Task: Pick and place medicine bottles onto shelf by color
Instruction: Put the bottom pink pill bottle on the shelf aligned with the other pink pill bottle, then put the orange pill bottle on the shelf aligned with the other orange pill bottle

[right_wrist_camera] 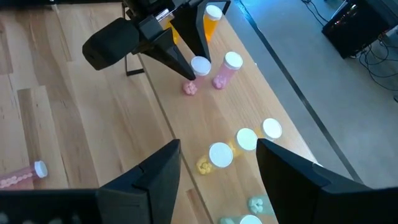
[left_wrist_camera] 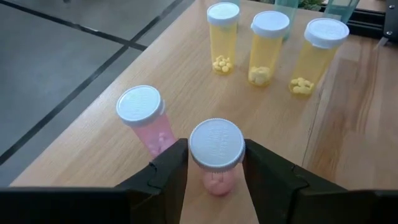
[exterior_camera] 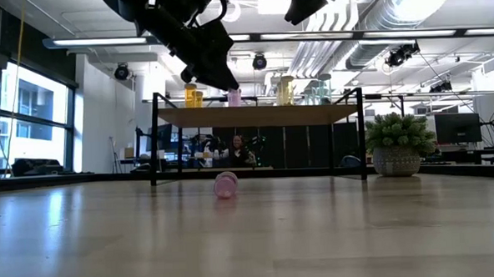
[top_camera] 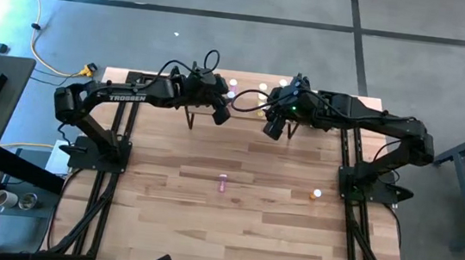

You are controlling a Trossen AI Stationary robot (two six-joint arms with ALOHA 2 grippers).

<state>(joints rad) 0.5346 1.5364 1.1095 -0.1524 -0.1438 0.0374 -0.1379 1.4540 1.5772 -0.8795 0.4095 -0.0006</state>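
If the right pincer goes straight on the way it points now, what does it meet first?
Probably the yellow bottles standing on the shelf: in its wrist view they sit between the open fingers of the right pincer, just ahead. Depth is unclear, so it might reach the board beside them first.

Pink bottles (right_wrist_camera: 200, 73): three; yellow (left_wrist_camera: 222, 37): three; orange (right_wrist_camera: 211, 20): two; green (right_wrist_camera: 252, 210): unclear
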